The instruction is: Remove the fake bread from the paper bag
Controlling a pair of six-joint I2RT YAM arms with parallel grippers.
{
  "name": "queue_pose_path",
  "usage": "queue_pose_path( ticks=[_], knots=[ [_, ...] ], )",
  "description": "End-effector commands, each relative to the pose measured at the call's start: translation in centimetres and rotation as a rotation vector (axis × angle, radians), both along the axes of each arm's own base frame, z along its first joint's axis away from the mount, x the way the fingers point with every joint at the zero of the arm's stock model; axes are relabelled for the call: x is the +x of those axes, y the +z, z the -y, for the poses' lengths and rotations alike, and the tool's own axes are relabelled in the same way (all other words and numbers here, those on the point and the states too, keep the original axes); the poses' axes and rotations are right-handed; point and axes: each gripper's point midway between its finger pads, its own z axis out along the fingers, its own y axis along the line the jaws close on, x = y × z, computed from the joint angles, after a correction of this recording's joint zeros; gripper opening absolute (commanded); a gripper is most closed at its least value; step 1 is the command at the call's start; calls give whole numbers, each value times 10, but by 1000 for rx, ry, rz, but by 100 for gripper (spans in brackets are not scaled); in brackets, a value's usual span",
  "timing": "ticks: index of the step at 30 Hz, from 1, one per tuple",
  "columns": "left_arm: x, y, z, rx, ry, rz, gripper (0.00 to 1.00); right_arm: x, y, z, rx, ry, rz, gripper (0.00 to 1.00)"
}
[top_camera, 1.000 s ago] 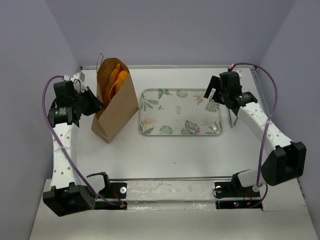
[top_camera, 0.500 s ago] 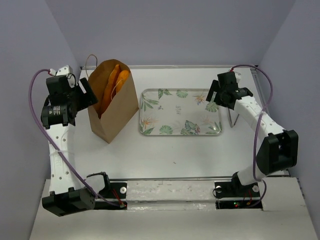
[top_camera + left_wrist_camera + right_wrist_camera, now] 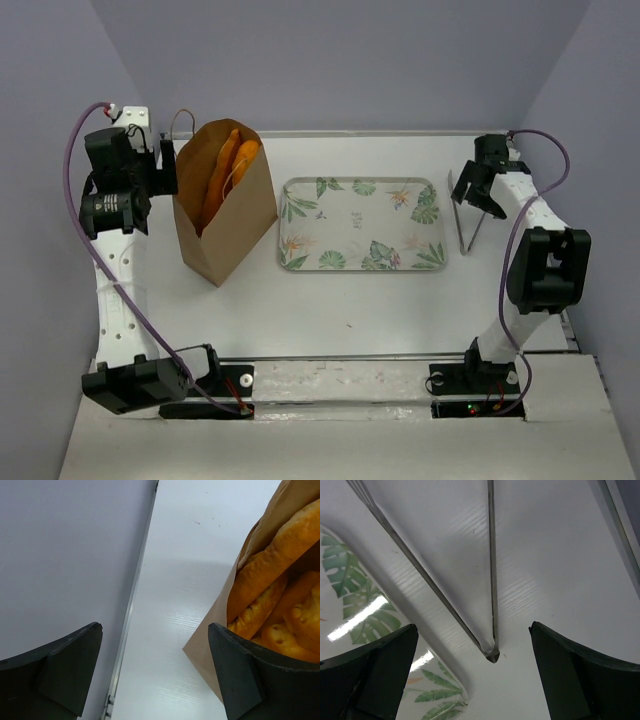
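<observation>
Two black fingers spread wide mark the left gripper (image 3: pixel 155 630), which hangs at the far left of the white table (image 3: pixel 300 300) with its jaws fully apart and clamped on nothing. Its right finger (image 3: pixel 245 675) sits just beside the left wall of the paper bag (image 3: pixel 235 225), a tall brown kraft sack with a twisted loop handle, standing with its mouth open. Whether that finger touches the paper cannot be told. The fake bread (image 3: pixel 228 165), glossy golden-orange plastic loaves, stands on end inside the bag, upper ends showing in the open mouth. The left wrist view shows at least three crusty pieces packed together. Just right of the bag lies a rectangular white tray (image 3: pixel 362 225) printed with green tropical leaves. Further right, slim metal tongs (image 3: pixel 466 218) lie flat on the table beside the tray's right edge. Over the tongs hovers the right gripper (image 3: pixel 474 627), fingers likewise spread wide and holding nothing, with the tongs' hinged end below the gap.
</observation>
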Motion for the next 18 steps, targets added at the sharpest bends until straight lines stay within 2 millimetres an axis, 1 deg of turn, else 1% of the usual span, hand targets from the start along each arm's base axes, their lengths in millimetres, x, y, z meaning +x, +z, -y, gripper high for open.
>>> queue_pose_path(
  ticks=[1, 3, 4, 5, 7, 8, 10, 11, 13, 15, 16, 17, 18],
  knots=[
    [22, 8, -2, 135, -121, 14, 99, -7, -18, 7, -31, 27, -85, 100],
    [28, 6, -3, 157, -137, 8, 99, -10, -29, -1, 5, 56, -103, 100],
    [29, 3, -4, 173, -145, -1, 99, -8, -32, -3, 14, 70, -95, 100],
    [31, 1, -4, 178, -151, -2, 99, -14, -41, -5, 21, 77, -110, 100],
    [37, 2, 0, 173, -180, 14, 99, -15, -48, -4, 14, 78, -116, 100],
    [39, 0, 0, 171, -184, 14, 99, -19, -60, -2, 9, 73, -148, 100],
    [43, -1, 1, 172, -186, 20, 99, -24, -72, -1, 0, 76, -189, 100],
    [43, -1, 1, 173, -188, 20, 99, -26, -82, -1, 2, 78, -217, 100],
    [45, -2, 2, 175, -194, 21, 99, -29, -95, 3, 2, 77, -236, 100],
    [47, -1, 2, 187, -204, 27, 99, -26, -106, 1, 8, 94, -241, 100],
    [48, -1, 2, 190, -210, 27, 99, -20, -109, 2, 2, 116, -228, 100],
    [48, -3, 2, 195, -215, 22, 99, -17, -111, 6, 4, 115, -221, 100],
    [49, -3, 3, 200, -224, 23, 99, -13, -113, 5, 7, 129, -215, 100]
  ],
)
